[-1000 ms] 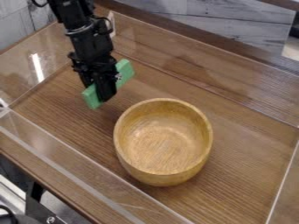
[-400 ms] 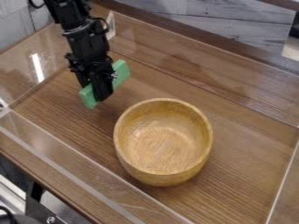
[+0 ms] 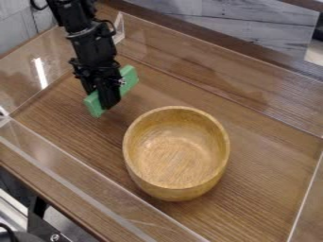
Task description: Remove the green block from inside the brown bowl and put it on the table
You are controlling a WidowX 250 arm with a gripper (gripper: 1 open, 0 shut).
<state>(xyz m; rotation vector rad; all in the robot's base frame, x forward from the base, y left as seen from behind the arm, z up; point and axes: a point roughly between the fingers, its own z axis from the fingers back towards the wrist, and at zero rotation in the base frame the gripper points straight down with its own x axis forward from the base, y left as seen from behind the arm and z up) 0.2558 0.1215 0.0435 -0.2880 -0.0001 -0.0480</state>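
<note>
Green block [image 3: 111, 93] sits clamped across the gripper [image 3: 109, 98], its long axis slanting from lower left up to upper right, low over the table [image 3: 252, 104]. Black arm reaches down from the upper left, fingers pointing steeply downward, closed on the block. Right of it stands the brown bowl [image 3: 177, 151], apart.

A: We have just one view, set high off a near corner of the counter [image 3: 252, 113], looking down and across it on a slant.

B: We sit at middle range: the brown bowl [image 3: 177, 151] lies centre frame, the arm [image 3: 86, 43] upper left, clear walls [image 3: 76, 194] along the edges.
</note>
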